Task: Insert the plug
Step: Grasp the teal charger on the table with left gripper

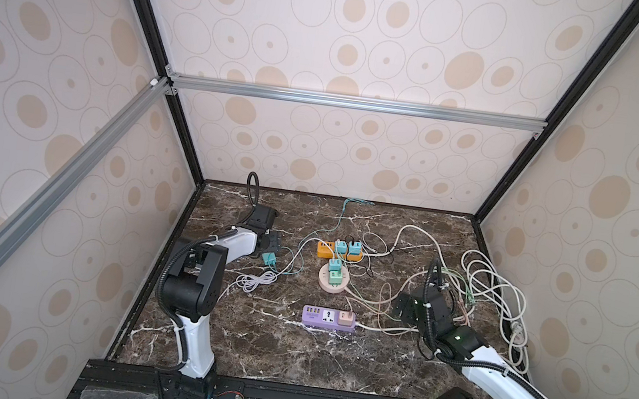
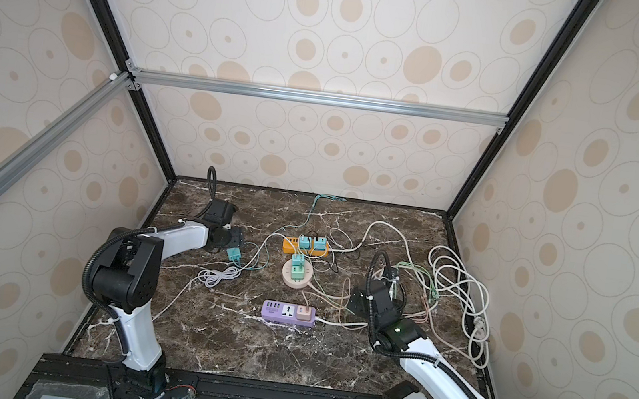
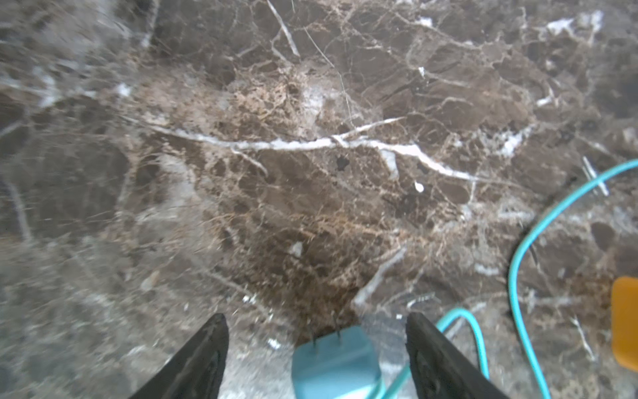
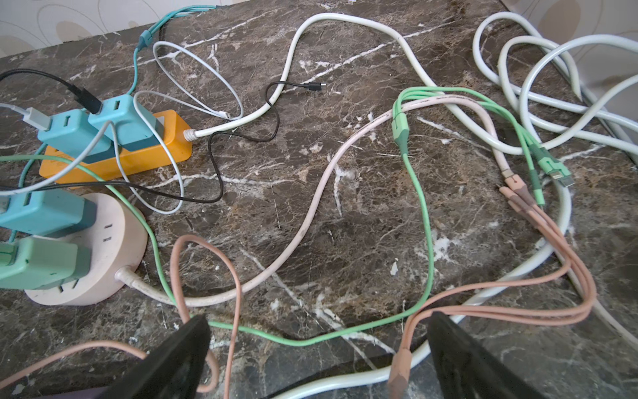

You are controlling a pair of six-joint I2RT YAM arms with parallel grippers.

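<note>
Although the teal square plastic plug [image 3: 333, 366] is straddled by the left gripper's [image 3: 316, 316] wide-set jaws, insertion is not begun; the right gripper [image 4: 318, 316] is spread empty.

You face three walls [image 1: 374, 27], papered cream with tan ovals. Black posts [image 1: 144, 5] and silver rails [image 1: 355, 102] frame the panels. Your work surface is a table [image 1: 268, 349] of dark brown marble with white veins, evenly lit.
</note>
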